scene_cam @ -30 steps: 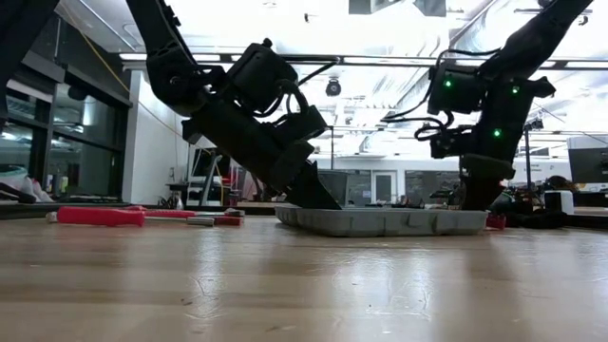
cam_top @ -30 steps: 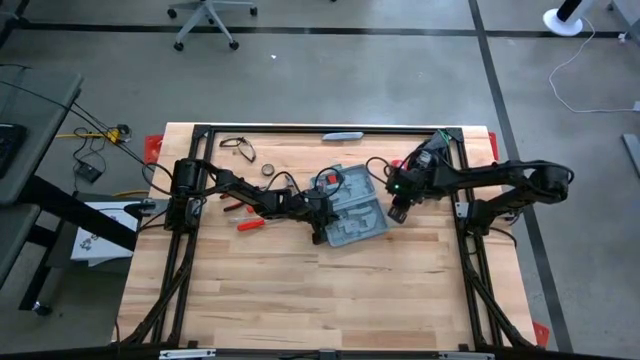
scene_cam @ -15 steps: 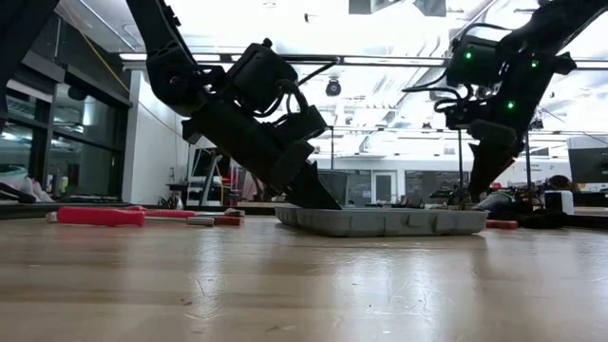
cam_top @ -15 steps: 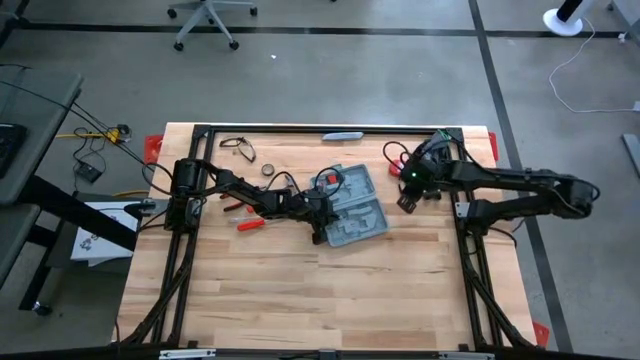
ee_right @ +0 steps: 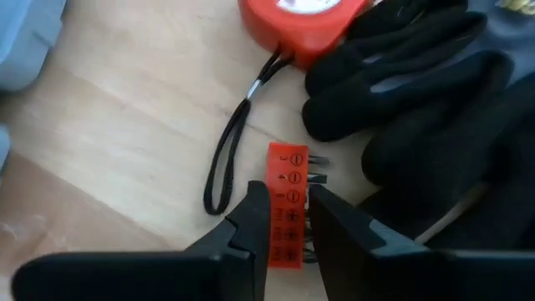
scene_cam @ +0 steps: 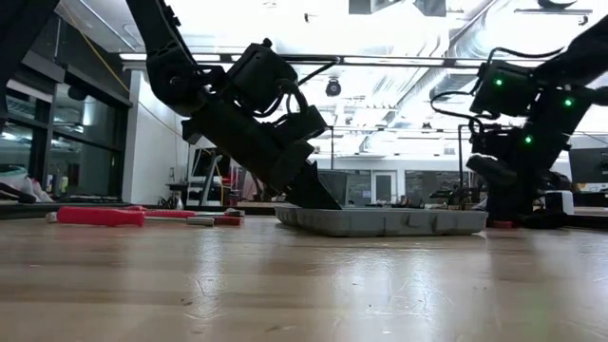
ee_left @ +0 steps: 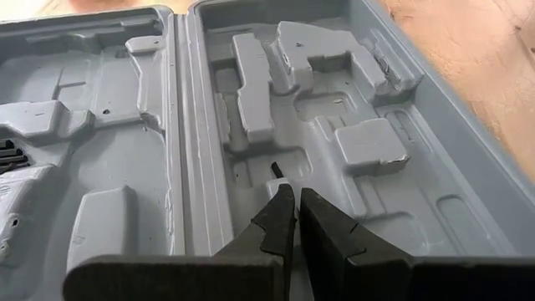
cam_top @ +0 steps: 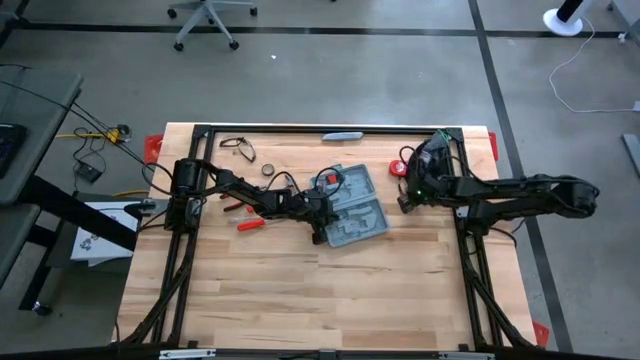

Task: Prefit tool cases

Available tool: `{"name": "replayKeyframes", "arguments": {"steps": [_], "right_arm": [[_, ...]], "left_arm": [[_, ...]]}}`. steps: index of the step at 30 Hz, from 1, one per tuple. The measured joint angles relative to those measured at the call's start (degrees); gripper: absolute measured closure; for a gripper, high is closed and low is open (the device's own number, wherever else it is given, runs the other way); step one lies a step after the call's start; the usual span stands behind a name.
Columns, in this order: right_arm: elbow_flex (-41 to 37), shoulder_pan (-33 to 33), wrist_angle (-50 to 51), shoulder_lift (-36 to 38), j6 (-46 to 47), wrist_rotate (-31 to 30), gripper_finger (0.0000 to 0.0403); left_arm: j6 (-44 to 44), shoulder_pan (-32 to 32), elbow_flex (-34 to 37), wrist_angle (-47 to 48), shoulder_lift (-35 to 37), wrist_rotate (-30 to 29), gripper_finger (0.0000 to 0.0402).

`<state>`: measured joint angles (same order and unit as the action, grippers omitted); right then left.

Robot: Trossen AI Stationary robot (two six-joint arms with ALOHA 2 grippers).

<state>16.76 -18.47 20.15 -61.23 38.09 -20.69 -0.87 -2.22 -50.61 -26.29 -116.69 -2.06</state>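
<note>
Tool case [ee_left: 351, 125] lies open under the shut left gripper [ee_left: 297, 219]; right gripper [ee_right: 288, 205] narrowly straddles a red bit holder [ee_right: 287, 180].

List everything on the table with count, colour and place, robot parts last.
Blue-grey open plastic tool case: one, table centre, lying flat.
Red-handled tools: at least two, on the wood to the case's left side.
Red round tape measure with black loop: one, right of the case.
Red screwdriver-bit holder: one, between the right gripper's fingers.
Black work gloves: beside the bit holder.
Slim grey-blue bar: one, far edge.
Left gripper: shut, tips inside the case.
Right gripper: astride the bit holder.
</note>
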Motion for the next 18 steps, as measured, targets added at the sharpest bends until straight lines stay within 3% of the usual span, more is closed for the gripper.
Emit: {"name": "replayKeyframes", "arguments": {"steps": [8,14,18], "right_arm": [[0.4,4.3,-1.0,4.0,0.9,-3.0,0.0388],[0.3,4.3,1.6,4.7,2.3,-5.9,0.0399],[0.3,3.4,3.0,3.6,2.6,-6.0,0.0402]], "left_arm": [[1.9,0.6,-0.5,-11.8,-0.9,1.5,0.0385],[5.5,-0.1,-9.3,-5.8,-1.3,-0.3,0.0385],[7.3,-0.3,-15.1,-4.0,-4.3,1.5,0.0385]]}}
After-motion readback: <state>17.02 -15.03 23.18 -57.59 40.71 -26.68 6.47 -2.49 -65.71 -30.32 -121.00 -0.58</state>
